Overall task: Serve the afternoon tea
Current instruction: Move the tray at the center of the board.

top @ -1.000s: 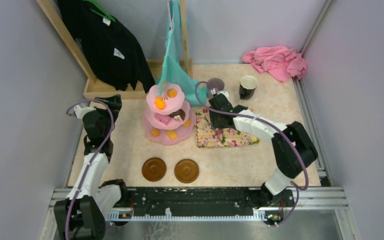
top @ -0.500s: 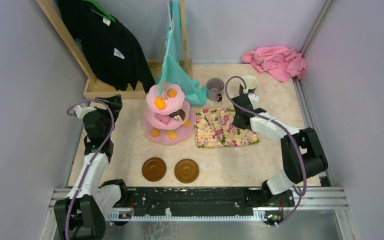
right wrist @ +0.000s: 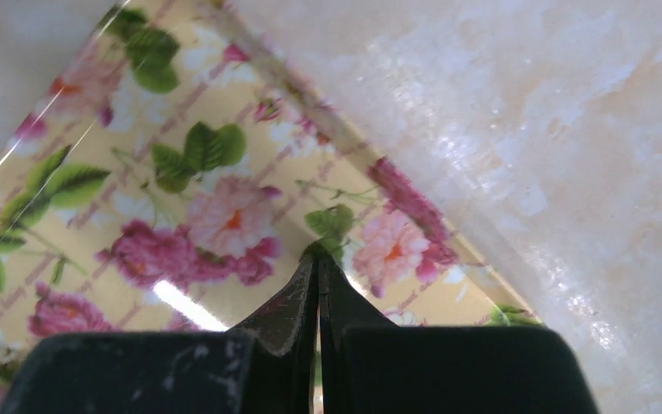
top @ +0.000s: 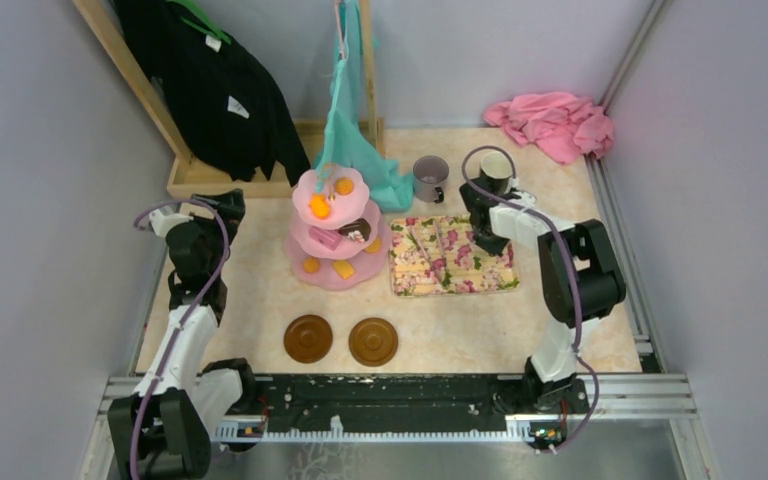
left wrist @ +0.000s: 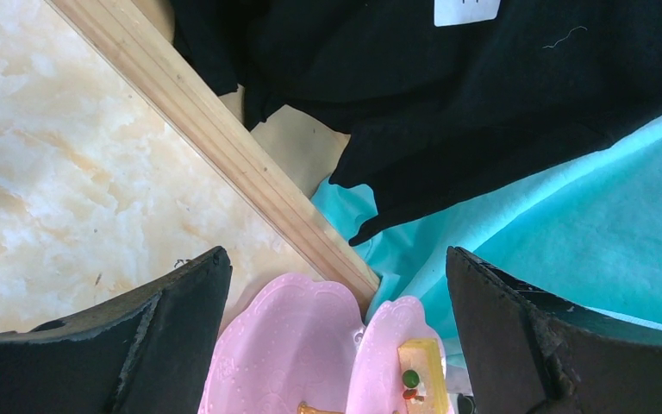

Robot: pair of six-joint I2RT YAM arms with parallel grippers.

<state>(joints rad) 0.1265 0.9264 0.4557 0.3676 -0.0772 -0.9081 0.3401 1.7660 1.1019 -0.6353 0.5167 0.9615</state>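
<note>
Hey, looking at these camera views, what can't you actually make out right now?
- Right wrist view: whether the shut right gripper pinches the floral tray; its own tips cover the spot.
- Top view: the black mug inside; the cable crosses it, and it is too small.
- Left wrist view: the pink stand, cut off by the bottom edge and flanked by the open left gripper.

The pink three-tier stand (top: pixel 338 240) stands upright left of the middle of the table (top: pixel 250 290). I see two orange cakes (top: pixel 319 207) on its top tier, a brown cake (top: pixel 353 229) and a pink cake (top: pixel 323 238) on the middle one, and two orange cakes and a yellow cake (top: pixel 343 269) on the bottom. The grey mug (top: pixel 430 178) and the black white-lined mug (top: pixel 495 172) stand upright near the far edge, apart from each other. Two brown discs (top: pixel 308 338) lie flat side by side near my edge, not touching.
</note>
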